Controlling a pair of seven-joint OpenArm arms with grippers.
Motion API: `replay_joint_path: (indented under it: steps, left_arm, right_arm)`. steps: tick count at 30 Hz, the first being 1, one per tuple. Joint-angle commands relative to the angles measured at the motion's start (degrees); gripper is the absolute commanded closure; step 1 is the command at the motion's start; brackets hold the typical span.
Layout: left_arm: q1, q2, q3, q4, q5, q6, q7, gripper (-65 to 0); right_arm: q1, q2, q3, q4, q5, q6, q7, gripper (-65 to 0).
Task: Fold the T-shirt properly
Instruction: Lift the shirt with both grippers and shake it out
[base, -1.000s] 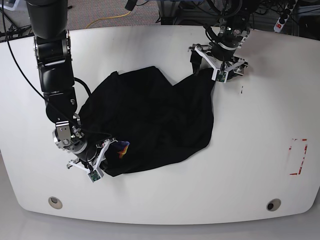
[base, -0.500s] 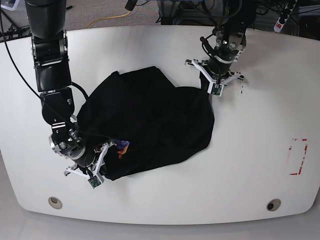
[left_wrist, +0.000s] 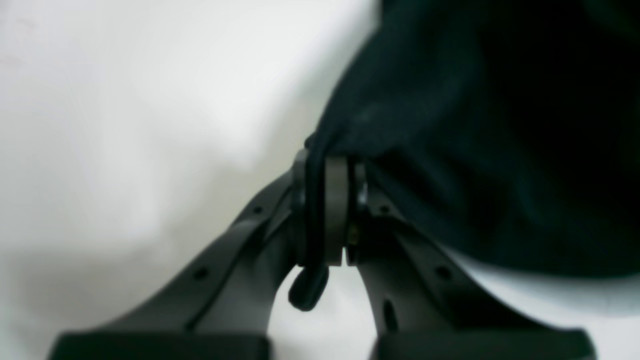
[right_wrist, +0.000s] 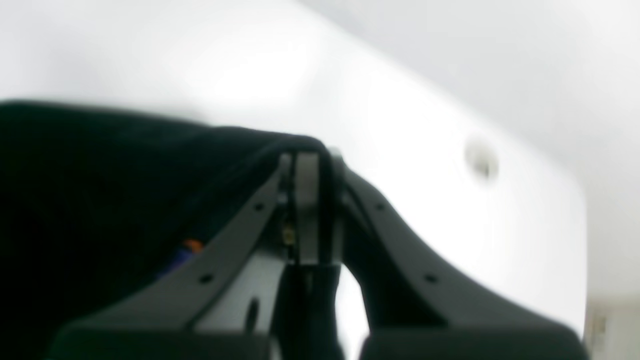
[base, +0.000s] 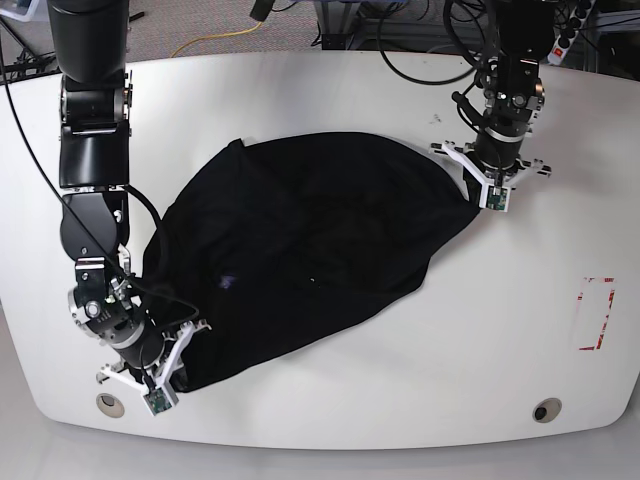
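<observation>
- Your T-shirt lies spread on the white tabletop, stretched on a diagonal between the two arms: one corner reaches the left gripper at the upper right of the base view, the opposite corner reaches the right gripper at the lower left.
- On your left gripper the jaws are closed together, pinching a thin fold of black cloth; a short tail of the fabric hangs out below the pinch in the left wrist view.
- On your right gripper the jaws are likewise clamped tight on an edge of the shirt, with cloth draped over the tips in the right wrist view.
- The shirt looks plain black and soft, pulled into a broad, fairly smooth sheet with a pointed corner at each grip.
- You can see a small orange and blue patch of print beside the right arm's jaws; it is blurred.
</observation>
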Motion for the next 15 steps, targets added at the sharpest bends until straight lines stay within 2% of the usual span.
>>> replay_joint_path:
  steps: [1, 7, 13, 15]
  left_arm:
    - [-2.0, -1.46, -1.67, 4.03, -0.06, 0.03, 2.0, 0.0]
    - [-9.04, -2.51, -7.56, 8.95, -0.06, -0.06, 6.92, 0.0]
    - [-17.83, -3.74, -12.84, 11.41, -0.24, -0.15, 13.78, -5.7]
    - [-20.99, -4.89, -13.89, 11.59, -0.33, -2.08, 15.62, -5.6]
  right_arm:
    - [4.41, 0.62, 0.44, 2.51, 0.83, -0.41, 0.76, 0.0]
    - [11.53, 0.71, 0.44, 2.86, 0.83, -0.41, -1.97, 0.0]
    - [18.03, 0.62, 0.17, 2.69, 0.83, -0.33, -3.29, 0.0]
    - [20.76, 0.53, 0.09, 2.69, 0.83, -0.33, -4.43, 0.0]
